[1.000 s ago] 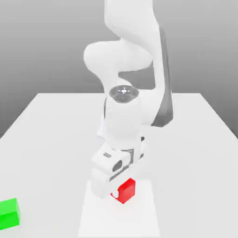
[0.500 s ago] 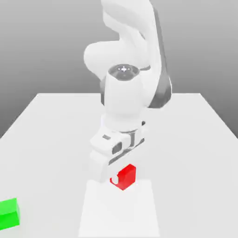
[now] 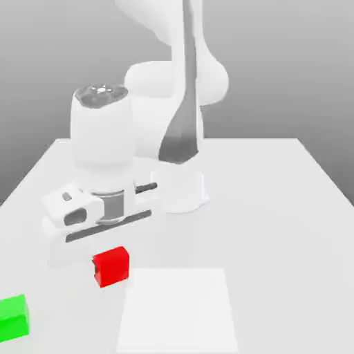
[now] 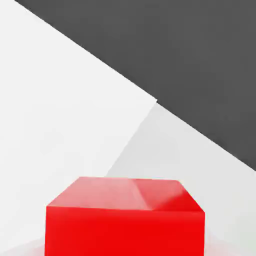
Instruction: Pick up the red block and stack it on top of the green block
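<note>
Exterior view, arm: the white Panda arm (image 3: 169, 90) rises from its base (image 3: 181, 190) at the middle of the table (image 3: 276, 207) and bends toward the exterior view's left, its hand hanging low over the table top.
Exterior view, gripper: the gripper (image 3: 104, 259) points down beneath the white hand body, above and just to the right of the green block's side of the table.
Exterior view, red block: the red block (image 3: 111, 266) sits at the gripper's lower end, appearing raised off the table, with a faint shadow beside it.
Exterior view, fingers: closed in on the red block, one finger seen as a white shape against its left face; the other is hidden behind the cube.
Exterior view, green block: the green block (image 3: 14, 317) rests on the table at the near left corner, cut by the frame edge, well apart from the red block.
Exterior view, patch: a brighter white square patch (image 3: 176, 311) lies on the table near the front, to the right of the red block.
Hand view, red block: the red block (image 4: 125, 220) is seen close up, showing its top face and one side face.
Hand view, table: the white table (image 4: 60, 110) lies beneath, with its edge running diagonally against a dark background (image 4: 200, 60).
Hand view, patch: a slightly greyer wedge on the table surface (image 4: 165, 145) reaches toward that edge.
</note>
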{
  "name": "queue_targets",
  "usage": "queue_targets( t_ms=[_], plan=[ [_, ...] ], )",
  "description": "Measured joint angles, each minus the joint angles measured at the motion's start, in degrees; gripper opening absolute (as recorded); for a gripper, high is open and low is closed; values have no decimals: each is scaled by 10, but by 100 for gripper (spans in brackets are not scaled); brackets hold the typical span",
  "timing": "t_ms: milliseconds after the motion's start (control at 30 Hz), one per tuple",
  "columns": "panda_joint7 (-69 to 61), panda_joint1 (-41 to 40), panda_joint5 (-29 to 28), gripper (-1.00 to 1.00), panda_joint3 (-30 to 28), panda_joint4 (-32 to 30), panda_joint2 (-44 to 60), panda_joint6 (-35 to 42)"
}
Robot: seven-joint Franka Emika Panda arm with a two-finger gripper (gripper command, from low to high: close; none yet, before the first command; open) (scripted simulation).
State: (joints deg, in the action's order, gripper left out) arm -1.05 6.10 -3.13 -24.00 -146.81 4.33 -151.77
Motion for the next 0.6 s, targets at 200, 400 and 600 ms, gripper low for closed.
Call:
queue_targets(
  t_ms=[200, 400, 600],
  plan=[
    [-39, -46, 45, -100, -16, 63, 38, 31],
    [-95, -103, 113, -100, -23, 125, 84, 61],
    [-162, -160, 202, -100, 18, 157, 180, 10]
  ],
)
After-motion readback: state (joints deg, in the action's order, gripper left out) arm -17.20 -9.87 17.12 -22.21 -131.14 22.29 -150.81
